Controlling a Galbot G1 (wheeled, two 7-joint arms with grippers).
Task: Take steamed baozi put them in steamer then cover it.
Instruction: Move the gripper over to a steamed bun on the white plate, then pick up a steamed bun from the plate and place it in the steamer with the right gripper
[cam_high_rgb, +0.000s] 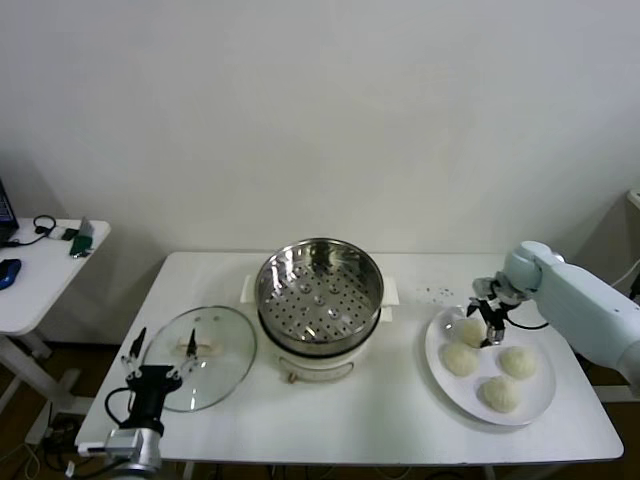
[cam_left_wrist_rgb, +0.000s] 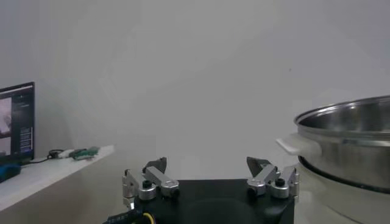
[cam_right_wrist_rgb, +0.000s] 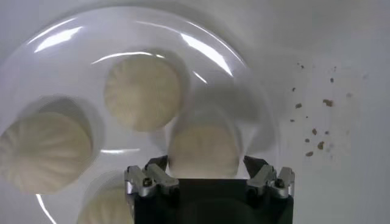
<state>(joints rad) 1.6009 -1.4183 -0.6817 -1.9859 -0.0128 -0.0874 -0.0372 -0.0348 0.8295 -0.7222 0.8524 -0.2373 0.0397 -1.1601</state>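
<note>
Four baozi sit on a white plate (cam_high_rgb: 437, 362) at the right of the white table (cam_high_rgb: 400, 420): one at the far left of the plate (cam_high_rgb: 470, 330), one just near of it (cam_high_rgb: 459, 359), one to the right (cam_high_rgb: 518, 361) and one nearest (cam_high_rgb: 500, 393). The steamer (cam_high_rgb: 320, 290) stands mid-table on its white pot base, basket empty, perforated floor bare. The cover (cam_high_rgb: 200, 357) lies flat on the table left of the steamer, just beside it, handle up. A few dark specks (cam_high_rgb: 432, 292) dot the table between the steamer and the plate. A small side table (cam_high_rgb: 45, 270) with cables and a green item stands well apart on the far left.

Between plate and steamer the tabletop is bare but for the specks, and the steamer's tall rim is the only thing rising in that stretch. The plate's right edge lies near the table's right edge; the cover lies near the left edge.

My right arm reaches in from the right, wrist bent down, with my right gripper (cam_high_rgb: 488, 328) over the far-left baozi. In the right wrist view my fingers (cam_right_wrist_rgb: 152, 178) are spread, one on each side of that bun (cam_right_wrist_rgb: 204, 151), and I cannot tell whether they touch it.

My left gripper (cam_high_rgb: 160, 345) waits at the table's near left corner, over the cover's near-left edge, fingers (cam_left_wrist_rgb: 152, 179) spread wide and holding nothing; the left wrist view shows the steamer (cam_left_wrist_rgb: 347, 143) beyond it.
</note>
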